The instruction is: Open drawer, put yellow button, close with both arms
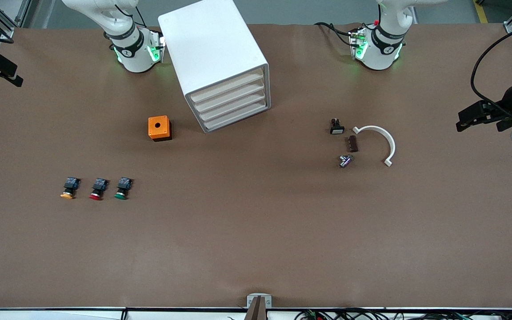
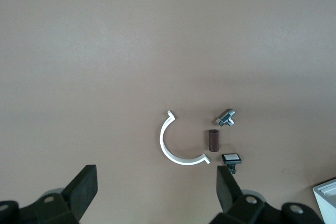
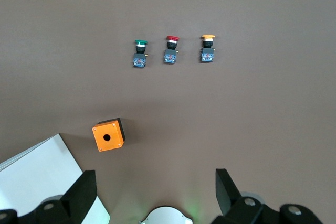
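Front view: both arms are drawn back high at the table's two ends, and no step of the task has begun.
Cabinet (image 1: 214,53): boxy and white, set at an angle between the two arm bases; its four drawers face the front camera, slanted toward the left arm's end.
Drawer (image 1: 229,90): all four tray fronts sit flush and shut; which one is meant cannot be told.
Yellow button (image 1: 69,188): on the bare table toward the right arm's end, much nearer the front camera than the cabinet; it is the outermost of a row of three, with the red button (image 1: 97,189) just beside it and the green button (image 1: 122,188) next along.
Left gripper (image 2: 156,192): fingers released and spread wide, nothing between them, high over the white half-ring clip (image 1: 381,141).
Right gripper (image 3: 156,195): fingers likewise spread and empty, high over the stretch near its own base and the orange box (image 1: 159,128).
Step in hand: judged as the start, before the drawer is opened.
Next move calls for: one gripper to descend to a drawer front and catch its narrow cream lip, pulling straight along the cabinet's slanted axis.
Clutter: a small black switch (image 1: 336,127), a brown block (image 1: 352,143) and a metal fitting (image 1: 346,161) lie grouped beside the clip, well apart from the cabinet.
Open room: broad bare table lies in front of the drawers, so the tray can slide out unhindered; the orange box sits near the cabinet's corner and could be brushed by the right arm.
Edges: the buttons stand close together, so a grasp on the yellow one risks nudging the red.
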Controlling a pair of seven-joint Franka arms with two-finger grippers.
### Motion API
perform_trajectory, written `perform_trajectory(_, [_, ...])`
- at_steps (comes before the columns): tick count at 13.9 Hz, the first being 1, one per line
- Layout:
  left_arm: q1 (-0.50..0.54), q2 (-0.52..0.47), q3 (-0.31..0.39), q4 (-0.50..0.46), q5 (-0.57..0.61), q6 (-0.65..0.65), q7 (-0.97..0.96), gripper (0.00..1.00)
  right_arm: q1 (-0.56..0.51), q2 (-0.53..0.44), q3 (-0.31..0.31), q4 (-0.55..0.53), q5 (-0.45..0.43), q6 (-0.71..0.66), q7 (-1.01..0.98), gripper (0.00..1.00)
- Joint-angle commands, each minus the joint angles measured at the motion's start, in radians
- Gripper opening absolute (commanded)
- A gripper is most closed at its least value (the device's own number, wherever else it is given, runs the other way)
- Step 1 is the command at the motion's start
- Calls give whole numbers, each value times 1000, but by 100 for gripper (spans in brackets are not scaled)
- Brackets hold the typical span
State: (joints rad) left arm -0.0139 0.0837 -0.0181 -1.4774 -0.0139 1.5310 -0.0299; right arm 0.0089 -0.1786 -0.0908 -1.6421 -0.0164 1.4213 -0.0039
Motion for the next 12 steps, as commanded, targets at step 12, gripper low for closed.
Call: perform_trajectory(12, [-23,149,-8,5,9,28,-18,100,-4,-13,6,2,-4,-8,-10,100])
